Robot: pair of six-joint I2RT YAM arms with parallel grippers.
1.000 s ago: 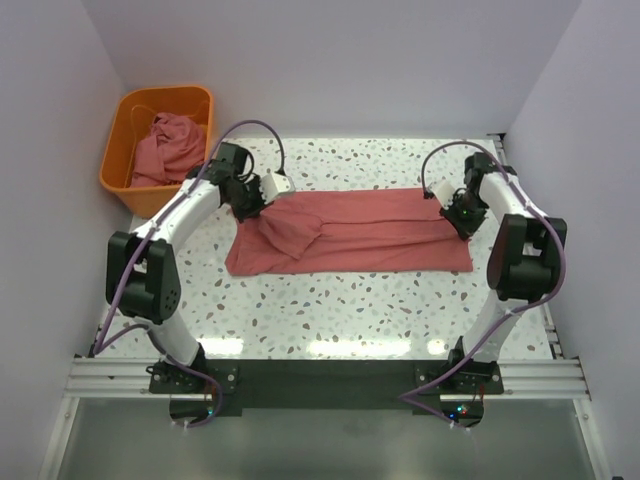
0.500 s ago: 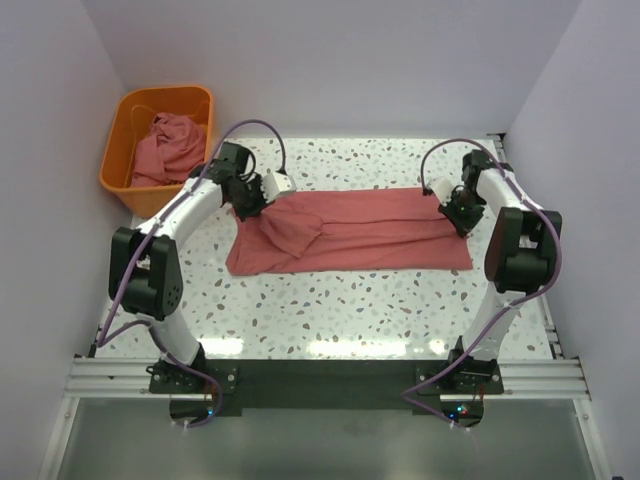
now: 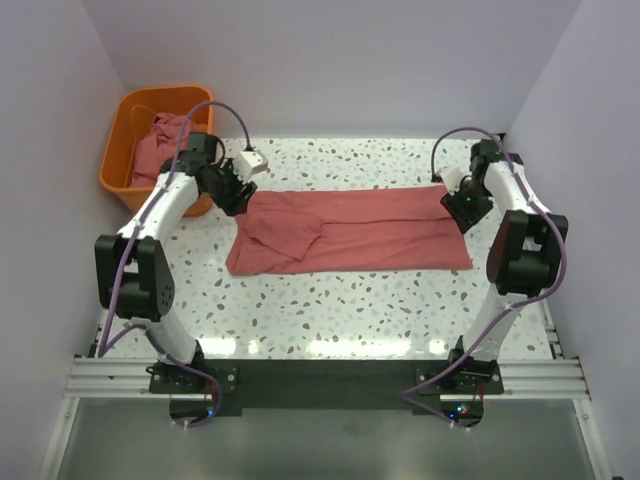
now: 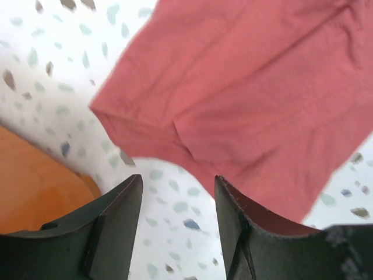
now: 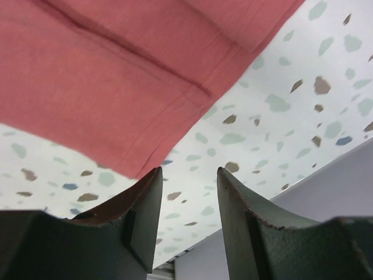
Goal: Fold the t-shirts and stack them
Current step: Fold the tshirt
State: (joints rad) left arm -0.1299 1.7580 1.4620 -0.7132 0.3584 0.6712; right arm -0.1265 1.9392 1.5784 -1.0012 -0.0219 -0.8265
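While left claw (image 4: 178, 189) and right claw (image 5: 189, 178) hang spread, empty, t-shirt (image 3: 370, 230) bunched at left end risks crooked fold if regrasped unsmoothed.

I see pale lilac walls (image 3: 330, 60) behind and to both sides. Under the left gripper (image 3: 236, 200) lies a brightly lit white speckled table (image 3: 350, 300); an orange basket (image 3: 170, 91) stands just outboard.

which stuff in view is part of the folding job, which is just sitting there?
Job: flat shirt; crumpled shirts.
Just there: basket holding the crumpled ones; table.
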